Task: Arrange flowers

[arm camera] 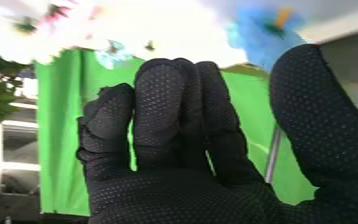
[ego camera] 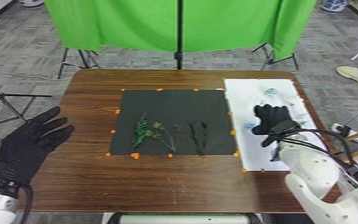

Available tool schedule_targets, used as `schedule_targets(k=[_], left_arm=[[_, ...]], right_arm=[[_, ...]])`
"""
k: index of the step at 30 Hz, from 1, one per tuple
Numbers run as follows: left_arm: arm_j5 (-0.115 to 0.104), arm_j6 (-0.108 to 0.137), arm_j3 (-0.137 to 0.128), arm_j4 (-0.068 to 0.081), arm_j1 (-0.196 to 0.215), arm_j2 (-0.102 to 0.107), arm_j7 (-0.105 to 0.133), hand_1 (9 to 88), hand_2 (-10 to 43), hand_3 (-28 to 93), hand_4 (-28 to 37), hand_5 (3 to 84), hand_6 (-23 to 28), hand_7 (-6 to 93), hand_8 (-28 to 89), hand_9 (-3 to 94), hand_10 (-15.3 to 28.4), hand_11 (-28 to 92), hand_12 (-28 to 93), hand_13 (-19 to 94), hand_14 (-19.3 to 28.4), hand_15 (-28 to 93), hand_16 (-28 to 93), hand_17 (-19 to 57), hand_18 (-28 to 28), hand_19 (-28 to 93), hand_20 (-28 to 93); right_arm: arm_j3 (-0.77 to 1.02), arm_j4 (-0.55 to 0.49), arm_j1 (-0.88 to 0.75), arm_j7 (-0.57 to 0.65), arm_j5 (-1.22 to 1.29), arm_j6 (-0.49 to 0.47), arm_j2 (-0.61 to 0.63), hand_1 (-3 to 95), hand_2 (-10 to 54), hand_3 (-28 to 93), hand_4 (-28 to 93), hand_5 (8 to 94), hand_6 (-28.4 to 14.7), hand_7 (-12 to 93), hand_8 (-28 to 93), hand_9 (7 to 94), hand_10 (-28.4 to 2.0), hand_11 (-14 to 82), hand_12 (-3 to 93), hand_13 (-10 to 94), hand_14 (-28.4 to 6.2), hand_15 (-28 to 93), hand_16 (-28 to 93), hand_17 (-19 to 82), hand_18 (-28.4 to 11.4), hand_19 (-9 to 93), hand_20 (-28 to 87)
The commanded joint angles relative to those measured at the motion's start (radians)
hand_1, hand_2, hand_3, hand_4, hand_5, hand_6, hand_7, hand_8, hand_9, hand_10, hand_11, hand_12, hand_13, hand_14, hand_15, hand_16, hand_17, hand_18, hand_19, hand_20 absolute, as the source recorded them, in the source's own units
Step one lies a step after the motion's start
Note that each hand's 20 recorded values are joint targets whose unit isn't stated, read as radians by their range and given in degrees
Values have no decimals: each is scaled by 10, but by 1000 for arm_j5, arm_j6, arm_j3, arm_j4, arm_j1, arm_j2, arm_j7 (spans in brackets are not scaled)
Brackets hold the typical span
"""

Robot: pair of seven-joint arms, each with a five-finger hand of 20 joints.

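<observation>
In the head view the right hand [ego camera: 271, 120] is over the white sheet [ego camera: 254, 92] on the table's right side, partly closed. Pale blue and whitish flowers [ego camera: 271, 92] lie on that sheet around it. Green leafy stems [ego camera: 141, 131] and thin dark stems [ego camera: 198, 136] lie on the black mat [ego camera: 171, 107]. At the table's left edge the left hand [ego camera: 35, 142] is open, apart from the mat. In the right wrist view the right hand [arm camera: 171, 145] has bent fingers and a raised thumb, with a blue flower [arm camera: 262, 35] and white-pink flowers [arm camera: 60, 25] beyond them.
Orange tape marks [ego camera: 135, 156] dot the borders of the mat and sheet. Brown wood [ego camera: 158, 182] runs along the near side of the table [ego camera: 87, 110]. A green cloth [ego camera: 122, 25] hangs on a stand behind it.
</observation>
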Motion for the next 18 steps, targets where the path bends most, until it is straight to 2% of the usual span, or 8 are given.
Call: schedule_targets(k=[1, 3, 6, 8, 10, 13, 18], left_arm=[[-5, 9, 1, 0, 15, 2, -4, 256, -31, 709, -253, 381, 28, 206, -99, 329, 133, 280, 126, 282, 164, 370, -18, -74, 224, 487, 47], [-6, 10, 2, 0, 14, 2, -3, 256, -31, 710, -253, 381, 28, 206, -99, 329, 133, 281, 126, 282, 163, 370, -18, -74, 224, 487, 47], [-9, 11, 0, 0, 15, 6, -2, 257, -31, 710, -254, 382, 28, 206, -99, 329, 133, 281, 126, 282, 163, 371, -18, -74, 224, 487, 47], [-9, 10, -3, -1, 16, 6, -2, 258, -31, 709, -255, 382, 28, 206, -99, 329, 133, 281, 126, 283, 163, 372, -18, -74, 225, 487, 47], [-8, 10, -10, -3, 19, 7, -1, 257, -31, 711, -254, 382, 28, 205, -99, 329, 133, 281, 127, 283, 163, 372, -18, -74, 224, 487, 47], [-4, 6, -24, -5, 17, 0, -7, 256, -32, 713, -254, 383, 28, 206, -99, 330, 133, 280, 127, 282, 163, 372, -18, -74, 224, 487, 47], [-7, 2, -53, -13, 27, 3, -7, 255, -33, 714, -256, 383, 28, 207, -99, 330, 133, 280, 127, 284, 162, 373, -18, -74, 224, 487, 47]], right_arm=[[-34, 15, 15, -20, -23, -44, -21, 288, -95, 885, -283, 383, -57, 529, -244, 435, -128, 620, 270, 572, -74, 794, 210, 308, -182, 890, 418], [-52, 41, 28, -15, -23, -21, -24, 295, -95, 885, -283, 396, -52, 523, -242, 443, -125, 618, 267, 578, -73, 791, 209, 307, -182, 888, 419], [-87, 88, 41, -15, -11, 100, -20, 335, -95, 866, -282, 437, -34, 524, -243, 499, -106, 592, 277, 605, -62, 773, 213, 320, -181, 885, 414], [-96, 103, 42, -27, 8, 173, -19, 422, -95, 809, -282, 502, -16, 569, -112, 626, -55, 450, 401, 670, -51, 733, 237, 349, -178, 895, 401], [-97, 101, 46, -36, 1, 194, -23, 465, -67, 784, -282, 566, -2, 590, -100, 724, -41, 383, 447, 713, -49, 713, 249, 376, -181, 912, 388], [-100, 98, 56, -55, 5, 224, -27, 490, -50, 786, -283, 642, -1, 560, -103, 801, -29, 351, 463, 758, -43, 691, 254, 399, -185, 925, 381], [-107, 73, 79, -72, 21, 245, -42, 492, -81, 818, -283, 689, -3, 525, -123, 841, -27, 315, 469, 781, -42, 678, 270, 410, -185, 930, 379]])
